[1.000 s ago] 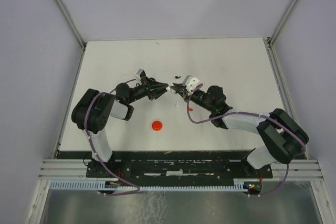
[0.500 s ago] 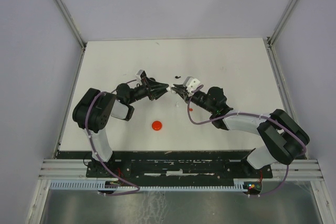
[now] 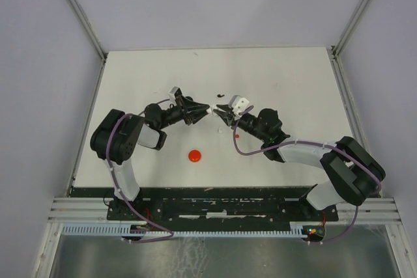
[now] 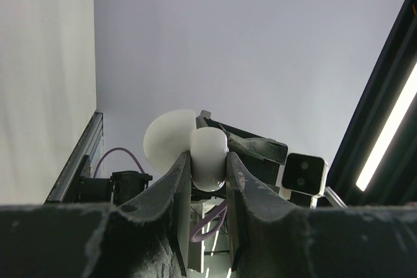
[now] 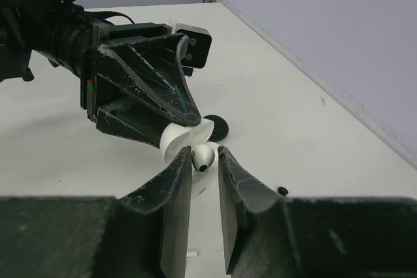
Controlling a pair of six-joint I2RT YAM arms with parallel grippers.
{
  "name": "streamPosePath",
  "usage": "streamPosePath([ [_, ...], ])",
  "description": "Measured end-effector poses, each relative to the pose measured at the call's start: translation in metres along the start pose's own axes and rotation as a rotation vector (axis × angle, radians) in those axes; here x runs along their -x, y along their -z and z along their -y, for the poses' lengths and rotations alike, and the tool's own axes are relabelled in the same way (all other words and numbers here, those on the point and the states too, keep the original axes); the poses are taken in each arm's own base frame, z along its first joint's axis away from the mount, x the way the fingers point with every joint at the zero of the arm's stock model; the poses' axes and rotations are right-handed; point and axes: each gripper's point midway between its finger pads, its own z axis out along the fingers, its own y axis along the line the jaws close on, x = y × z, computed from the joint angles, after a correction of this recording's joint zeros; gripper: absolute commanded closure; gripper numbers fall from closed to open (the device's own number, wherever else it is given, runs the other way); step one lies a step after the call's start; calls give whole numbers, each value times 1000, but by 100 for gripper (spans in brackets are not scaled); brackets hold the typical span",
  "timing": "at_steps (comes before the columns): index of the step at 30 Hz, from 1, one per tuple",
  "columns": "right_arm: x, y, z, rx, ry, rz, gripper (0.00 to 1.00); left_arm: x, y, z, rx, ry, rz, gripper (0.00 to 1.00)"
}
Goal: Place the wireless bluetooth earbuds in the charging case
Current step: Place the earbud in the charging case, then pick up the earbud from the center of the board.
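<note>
Clamping the white case (image 4: 208, 161): the left gripper (image 3: 203, 108) has its jaws closed down on the case body, one finger on each side. The lid stands open, a pale disc off to the left in the left wrist view.

The right gripper (image 3: 218, 112) is nose to nose with the left one over mid-table (image 3: 293, 83), tips almost meeting. Its jaws are parted a crack. The white earbud (image 5: 203, 156) sits right at the tips, up against the open case. In the right wrist view it touches the left-hand finger and there's a thin sliver of gap on the other side, so it looks loose rather than pinched.

Other bits on the table:
- The red case (image 3: 195, 155) lies closed, near side of the two grippers and well apart from them.
- The red bit (image 3: 236, 135) is just beside the right wrist, near side.
- The black disc (image 5: 216, 127) lies flat just behind the white case in the right wrist view.
- The black speck (image 5: 282, 191) lies beyond the right fingers, too small to identify.

Both arms are held well above the table and reaching inward from their bases.
</note>
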Motion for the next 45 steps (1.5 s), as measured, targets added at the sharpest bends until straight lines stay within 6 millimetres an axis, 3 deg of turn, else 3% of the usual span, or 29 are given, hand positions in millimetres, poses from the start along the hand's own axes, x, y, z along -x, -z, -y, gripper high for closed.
streamPosePath([
  [14,-2,3,-2,2,-20,-8,54,1,0,-4,6,6,2,97],
  [21,14,8,1,-18,-38,27,34,2,0,-5,7,8,3,97],
  [27,40,20,33,-188,-84,26,27,3,0,-8,15,13,4,97],
  [32,50,25,93,-491,-211,-170,27,4,1,-11,23,-32,-2,97],
  [35,49,33,119,-601,-265,-279,28,6,3,-12,28,-76,-12,97],
  [38,19,38,125,-635,-311,-429,32,9,4,-11,27,-130,-24,97],
  [40,-16,41,117,-605,-340,-568,35,9,5,-11,27,-157,-31,97],
  [45,-103,51,63,-404,-424,-911,35,6,9,-13,40,-220,-61,97],
])
